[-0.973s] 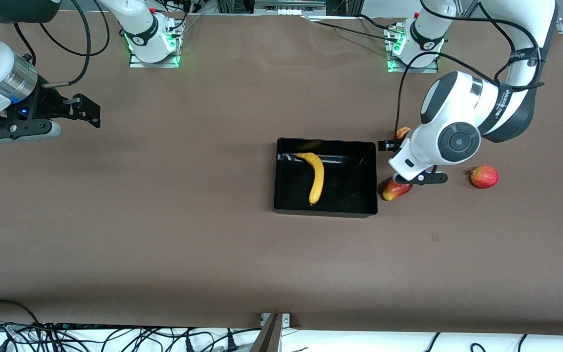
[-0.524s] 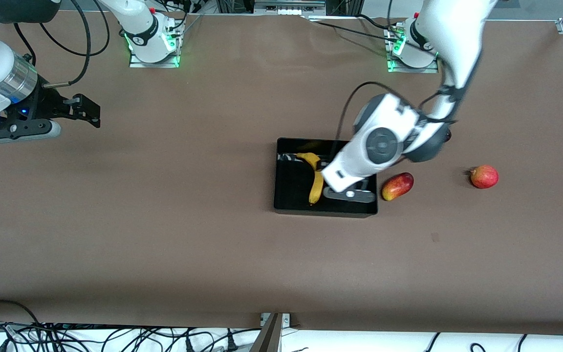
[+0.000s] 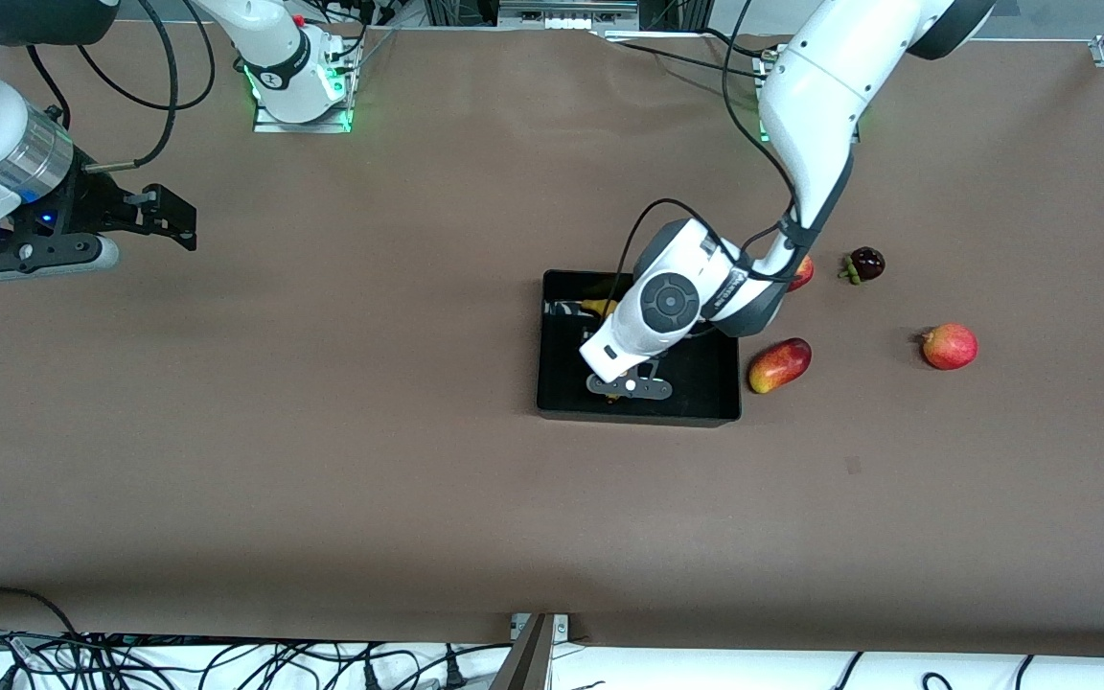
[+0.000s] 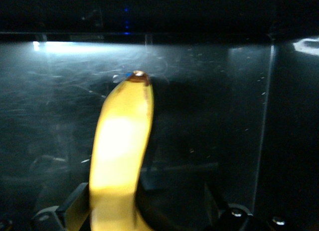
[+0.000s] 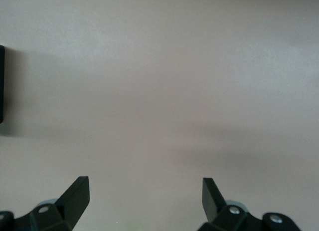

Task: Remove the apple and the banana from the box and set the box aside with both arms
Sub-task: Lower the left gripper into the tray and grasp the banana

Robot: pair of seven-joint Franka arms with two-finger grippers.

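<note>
The black box (image 3: 638, 417) sits mid-table with the yellow banana (image 3: 600, 307) lying in it, mostly covered by the left arm. My left gripper (image 3: 623, 391) is down inside the box, open. In the left wrist view the banana (image 4: 122, 156) runs between the fingers, close against one finger (image 4: 79, 203), with the box wall (image 4: 224, 91) around it. A small red apple (image 3: 803, 272) shows partly, beside the left arm's elbow. My right gripper (image 3: 173, 220) waits open over bare table at the right arm's end, and nothing is between its jaws (image 5: 145, 193).
A red-yellow mango (image 3: 780, 364) lies just outside the box toward the left arm's end. A dark mangosteen (image 3: 865, 264) and a round red fruit (image 3: 950, 346) lie farther toward that end. The box's edge (image 5: 2, 86) shows in the right wrist view.
The left arm swung from beside the mango over the box and came down onto the banana. This uncovered the mangosteen. The right arm has not moved.
</note>
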